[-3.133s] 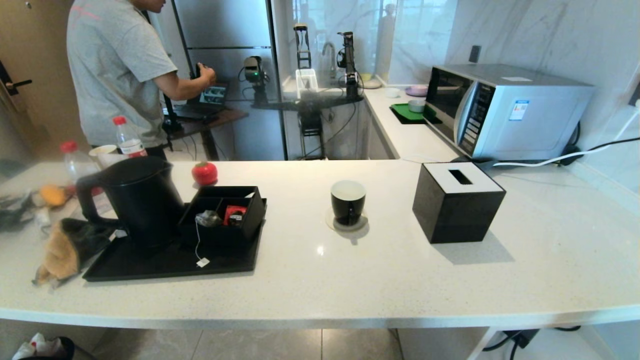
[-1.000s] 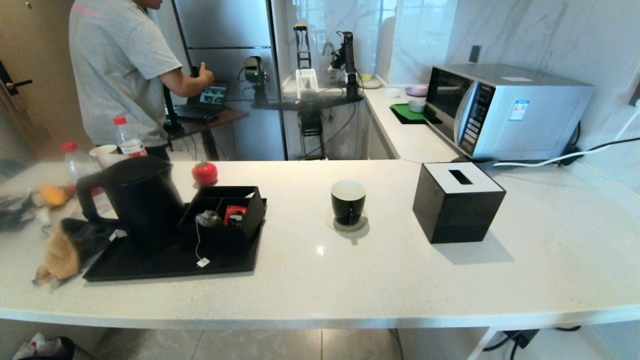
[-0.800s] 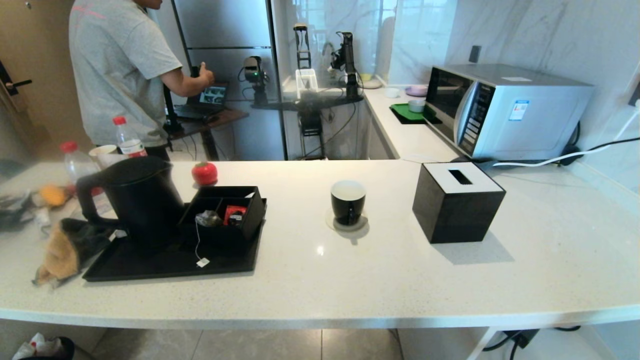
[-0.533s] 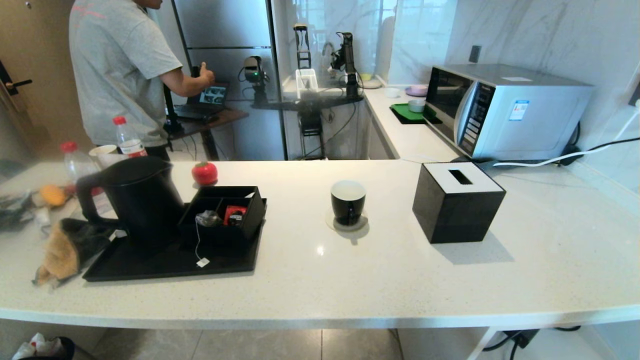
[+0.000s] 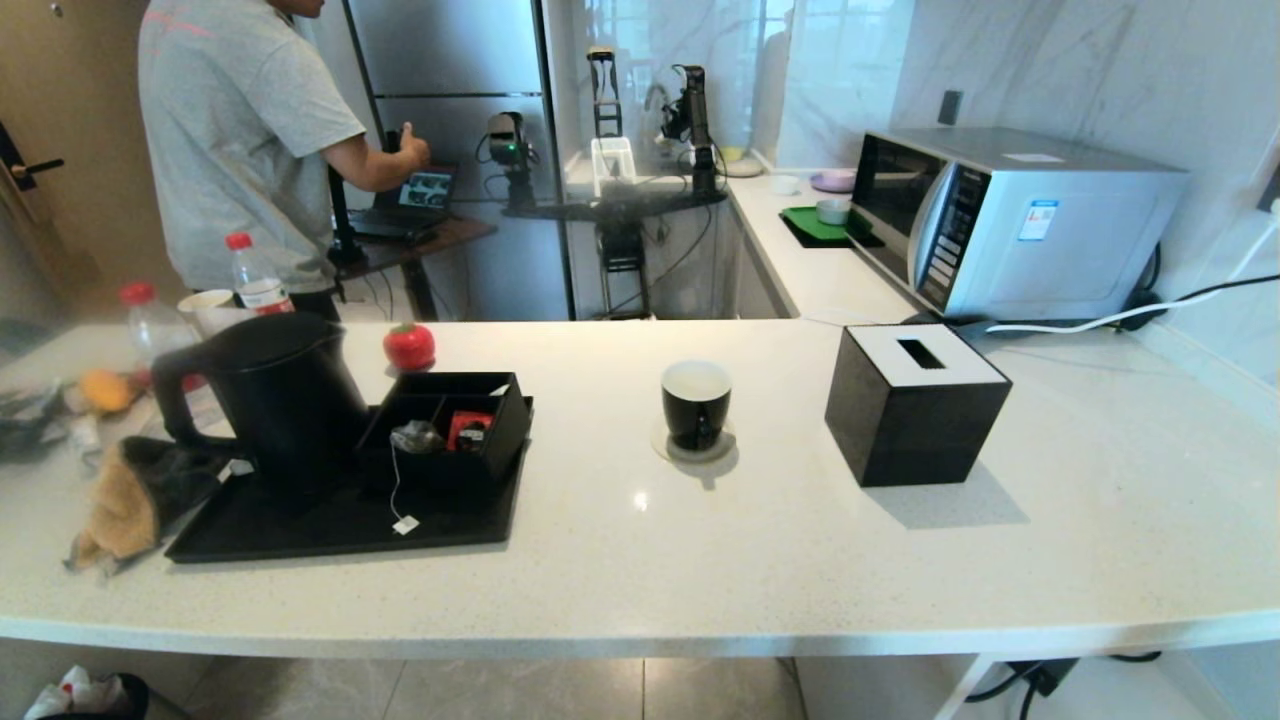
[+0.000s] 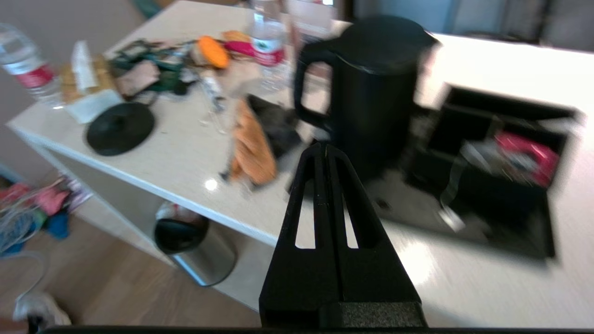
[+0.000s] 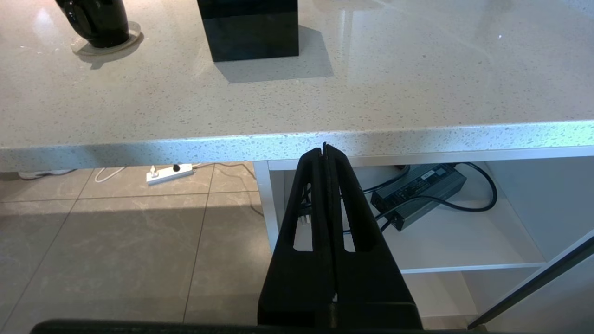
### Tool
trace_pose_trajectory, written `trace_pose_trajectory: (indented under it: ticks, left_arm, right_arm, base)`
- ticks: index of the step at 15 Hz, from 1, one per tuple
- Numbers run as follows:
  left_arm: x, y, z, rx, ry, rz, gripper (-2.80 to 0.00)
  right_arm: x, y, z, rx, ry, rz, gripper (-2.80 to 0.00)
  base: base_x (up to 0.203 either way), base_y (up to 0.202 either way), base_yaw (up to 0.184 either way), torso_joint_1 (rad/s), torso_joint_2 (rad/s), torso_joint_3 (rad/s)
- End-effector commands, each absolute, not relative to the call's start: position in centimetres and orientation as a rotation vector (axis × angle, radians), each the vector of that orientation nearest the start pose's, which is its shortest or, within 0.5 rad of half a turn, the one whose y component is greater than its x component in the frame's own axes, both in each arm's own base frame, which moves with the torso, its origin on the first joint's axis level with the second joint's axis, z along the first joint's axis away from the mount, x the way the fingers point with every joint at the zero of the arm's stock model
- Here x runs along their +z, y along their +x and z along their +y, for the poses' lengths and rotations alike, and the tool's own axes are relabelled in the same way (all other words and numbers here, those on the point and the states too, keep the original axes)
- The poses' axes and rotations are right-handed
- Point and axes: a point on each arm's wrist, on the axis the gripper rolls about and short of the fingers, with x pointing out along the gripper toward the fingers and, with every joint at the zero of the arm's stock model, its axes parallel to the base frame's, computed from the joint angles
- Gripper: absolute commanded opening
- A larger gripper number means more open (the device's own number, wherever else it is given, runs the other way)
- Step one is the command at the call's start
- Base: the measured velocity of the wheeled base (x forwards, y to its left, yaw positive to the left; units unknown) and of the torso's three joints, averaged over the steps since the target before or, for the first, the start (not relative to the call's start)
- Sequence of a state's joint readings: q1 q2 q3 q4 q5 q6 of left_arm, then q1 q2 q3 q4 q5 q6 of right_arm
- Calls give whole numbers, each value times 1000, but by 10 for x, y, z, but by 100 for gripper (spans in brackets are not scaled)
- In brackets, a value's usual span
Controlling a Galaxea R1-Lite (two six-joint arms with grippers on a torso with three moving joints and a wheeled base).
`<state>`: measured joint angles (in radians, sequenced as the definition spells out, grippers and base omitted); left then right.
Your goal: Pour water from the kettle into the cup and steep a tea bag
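The matte black electric kettle (image 5: pixel 275 395) stands on the table's left tray. Left tool (image 6: pixel 326 147), clenched and empty, should spread before hooking its loop handle (image 6: pixel 306 88); right tool (image 7: pixel 325 147) parked, clenched.

Neither arm shows from the head; the left end effector (image 6: pixel 326 147) and right end effector (image 7: pixel 324 148) have fingers pressed together, empty.
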<state>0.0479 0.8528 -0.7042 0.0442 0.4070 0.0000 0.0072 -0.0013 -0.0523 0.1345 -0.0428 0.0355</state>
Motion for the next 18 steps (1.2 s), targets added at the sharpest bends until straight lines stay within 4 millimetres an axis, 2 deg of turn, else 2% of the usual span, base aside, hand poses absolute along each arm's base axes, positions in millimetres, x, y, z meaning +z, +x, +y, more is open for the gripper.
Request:
trace_pose_trajectory:
  ticks: [1,3,6,10,18]
  left_arm:
    - [252,131,28,553,32,239,-280]
    - [251,146,49,651,14,208,-280]
    - [235,149,77,705,-16,262,-280]
    - [191,153,94,697,-1,303,-280]
    - [116,212,131,648,51,212,-280]
  right_arm:
    - [76,-27,-1,-37,34,82,-280]
    - [76,-27,-1,-37,33,82,-280]
    - [76,-27,-1,-37,35,82,-280]
    - [76,-27,-1,-37,35,82,-280]
    - [76,-27,-1,-37,34,82,-280]
  base:
    - [0,0,0,0,0,0]
    - [0,0,0,0,0,0]
    - [0,0,0,0,0,0]
    - [0,0,0,0,0,0]
    - [0,0,0,0,0,0]
